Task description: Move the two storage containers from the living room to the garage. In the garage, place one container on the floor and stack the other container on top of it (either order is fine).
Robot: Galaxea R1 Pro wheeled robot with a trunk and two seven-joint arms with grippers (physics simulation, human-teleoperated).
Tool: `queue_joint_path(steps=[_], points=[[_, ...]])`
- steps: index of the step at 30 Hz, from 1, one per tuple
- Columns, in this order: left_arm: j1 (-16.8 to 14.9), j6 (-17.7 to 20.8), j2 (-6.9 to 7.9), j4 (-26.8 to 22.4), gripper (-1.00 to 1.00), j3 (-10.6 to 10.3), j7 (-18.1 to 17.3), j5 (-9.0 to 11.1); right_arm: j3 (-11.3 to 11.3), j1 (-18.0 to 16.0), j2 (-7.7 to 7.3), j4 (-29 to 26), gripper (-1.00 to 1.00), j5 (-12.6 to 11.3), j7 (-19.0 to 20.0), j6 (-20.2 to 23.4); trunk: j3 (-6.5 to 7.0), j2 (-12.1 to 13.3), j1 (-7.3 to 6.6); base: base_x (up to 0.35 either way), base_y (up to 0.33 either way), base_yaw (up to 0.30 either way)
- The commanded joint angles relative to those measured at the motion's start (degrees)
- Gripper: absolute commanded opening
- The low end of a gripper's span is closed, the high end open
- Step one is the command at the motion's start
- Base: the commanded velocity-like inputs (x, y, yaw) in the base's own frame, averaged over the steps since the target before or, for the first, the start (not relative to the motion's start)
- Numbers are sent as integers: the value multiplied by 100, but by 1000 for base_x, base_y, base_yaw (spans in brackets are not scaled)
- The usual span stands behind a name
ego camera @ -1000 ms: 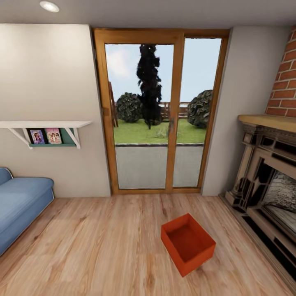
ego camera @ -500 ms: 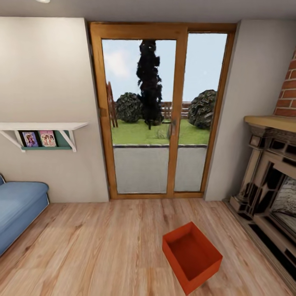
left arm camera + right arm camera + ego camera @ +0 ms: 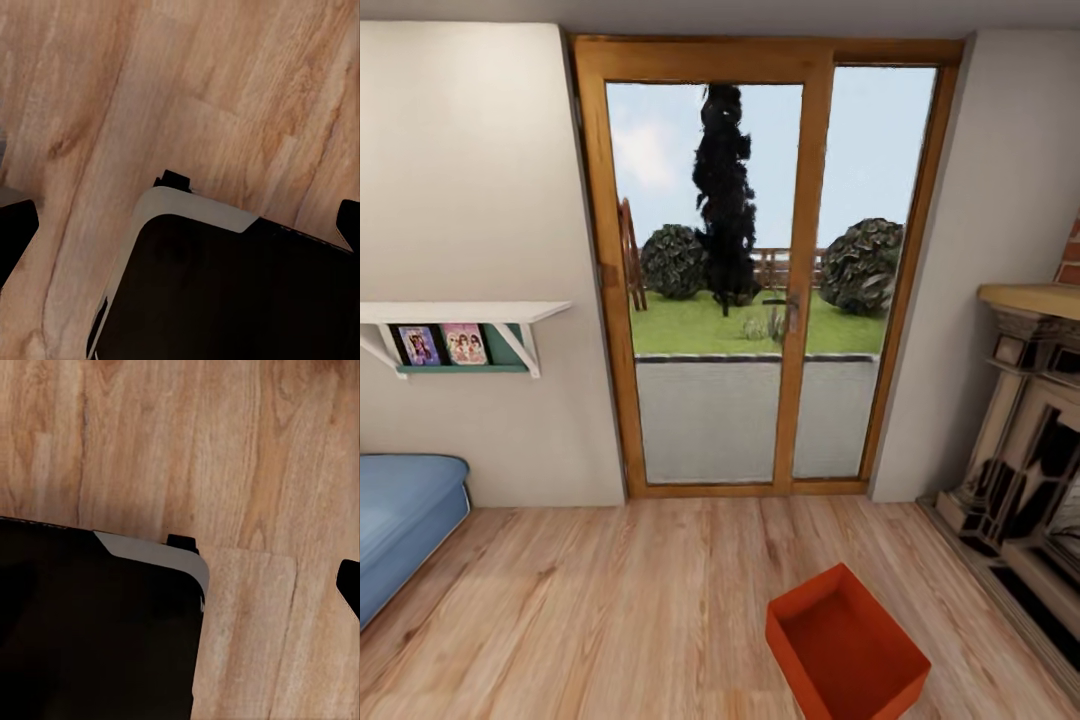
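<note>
red-orange storage container (image 3: 847, 656) — on wood floor (image 3: 610, 600)

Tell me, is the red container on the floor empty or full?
Empty: the storage container shows only its bare red inner walls.

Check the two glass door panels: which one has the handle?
The wider left wood-framed glass door panel: a dark lever handle sits on its right stile, where the panels meet. The narrower right glass panel, nearer the dark ornate fireplace, shows none.

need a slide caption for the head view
Red-orange storage container on the living room's wood plank floor, before glass doors, fireplace at right.
</note>
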Motion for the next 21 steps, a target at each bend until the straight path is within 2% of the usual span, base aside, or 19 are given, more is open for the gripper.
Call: queue_joint_path(steps=[1,6,21], points=[[-3,-7,0,-3,100,-49,18,44,45,-6,3,17,100,-45,-16,-31,-10,-8,5,324,101,0],[-3,-7,-1,-4,100,-49,21,44,41,-8,-3,17,100,-54,-16,-31,-10,-8,5,324,118,-108],[-3,-15,-2,-4,100,-58,21,44,48,-7,3,17,100,-55,-16,-31,-10,-8,5,324,124,-236]])
